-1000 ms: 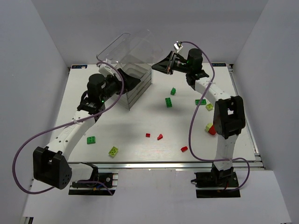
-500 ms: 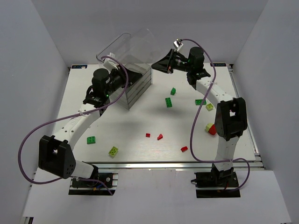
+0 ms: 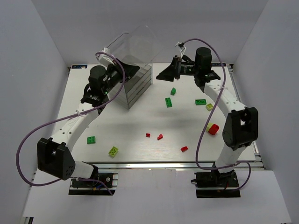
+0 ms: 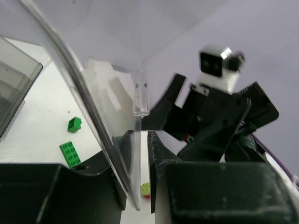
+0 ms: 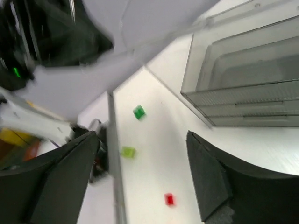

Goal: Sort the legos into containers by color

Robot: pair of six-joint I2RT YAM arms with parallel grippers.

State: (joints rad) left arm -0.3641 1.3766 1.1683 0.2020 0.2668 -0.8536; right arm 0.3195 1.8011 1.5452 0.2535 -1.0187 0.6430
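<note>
The left end effector [image 4: 135,145] clenched the raised lid [image 3: 139,44] of the clear box [image 3: 140,85]. The right end effector [image 5: 142,156] hung released beside it. The legos [image 3: 168,102] lay scattered on the table [image 3: 135,122].

The left claw [image 4: 138,161] pinches the clear box lid [image 4: 114,100]; beside that lid, two green legos [image 4: 74,123] [image 4: 69,153] lie on the counter [image 4: 37,112].
</note>
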